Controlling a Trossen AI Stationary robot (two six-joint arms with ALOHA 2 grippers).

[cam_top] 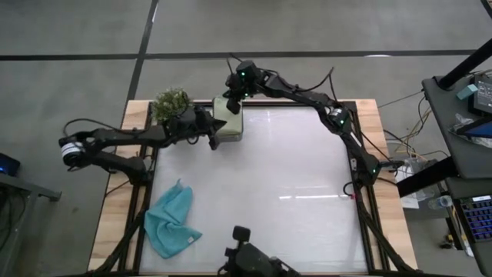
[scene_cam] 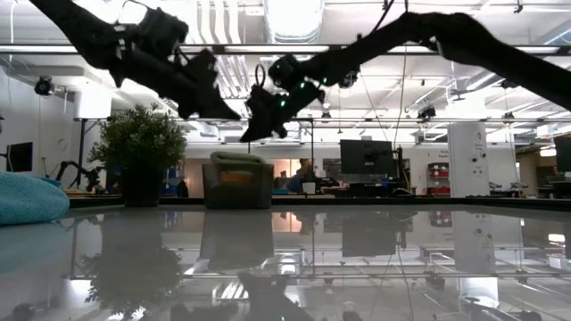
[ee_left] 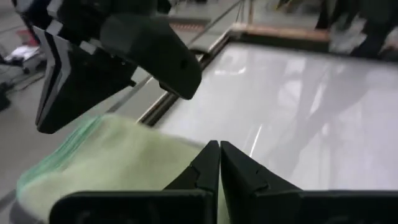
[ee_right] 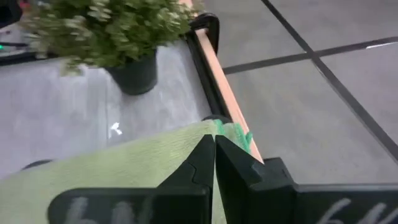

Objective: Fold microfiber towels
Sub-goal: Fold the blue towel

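Both grippers, left [cam_top: 213, 132] and right [cam_top: 231, 95], hover shut and empty-handed over your folded green towel [cam_top: 233, 123]; next, fetch the blue towel [cam_top: 171, 220].

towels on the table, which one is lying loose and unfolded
The light blue microfiber towel, crumpled by the table's near-left corner. The sage green microfiber towel sits folded at the far edge beside the potted plant.

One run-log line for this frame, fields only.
left gripper: shut, over green towel | right gripper: shut, over it too | blue towel: crumpled, near-left | potted plant: far-left corner
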